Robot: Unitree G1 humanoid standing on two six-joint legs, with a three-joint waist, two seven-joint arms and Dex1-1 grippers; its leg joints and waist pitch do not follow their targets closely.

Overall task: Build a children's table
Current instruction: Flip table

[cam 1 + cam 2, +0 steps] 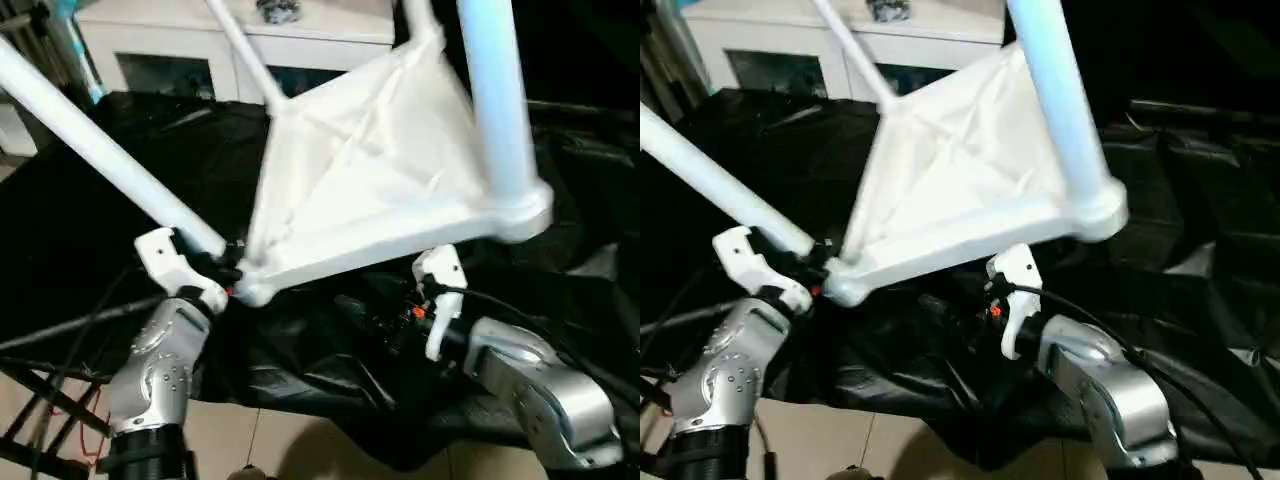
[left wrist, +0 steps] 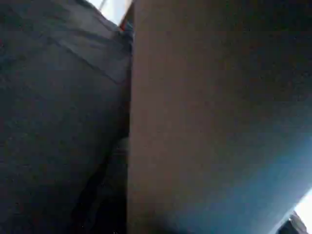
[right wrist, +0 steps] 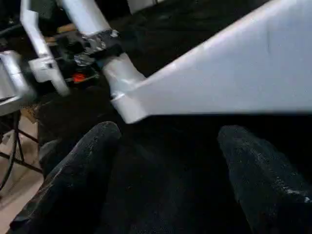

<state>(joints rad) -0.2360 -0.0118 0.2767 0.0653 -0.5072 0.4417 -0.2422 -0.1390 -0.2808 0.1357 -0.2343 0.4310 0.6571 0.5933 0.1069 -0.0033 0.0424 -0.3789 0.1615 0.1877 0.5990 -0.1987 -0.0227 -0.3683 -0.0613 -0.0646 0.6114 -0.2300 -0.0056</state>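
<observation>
Left gripper point(image 1: 215, 268) clamps a leg point(image 1: 100, 150) at its socket while the right gripper point(image 3: 170, 146) gapes empty under the tilted tabletop point(image 1: 370, 170) above the black cloth point(image 1: 100, 230); light, stiff, slippery plastic, best gripped near sockets.

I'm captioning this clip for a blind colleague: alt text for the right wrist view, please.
The children's table hangs tilted above the black-draped work table, just beyond the open right gripper. The left gripper clasps a leg at the corner socket.

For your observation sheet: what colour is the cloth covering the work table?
Black. The cloth shows best in the left eye view, under the white tabletop.
</observation>
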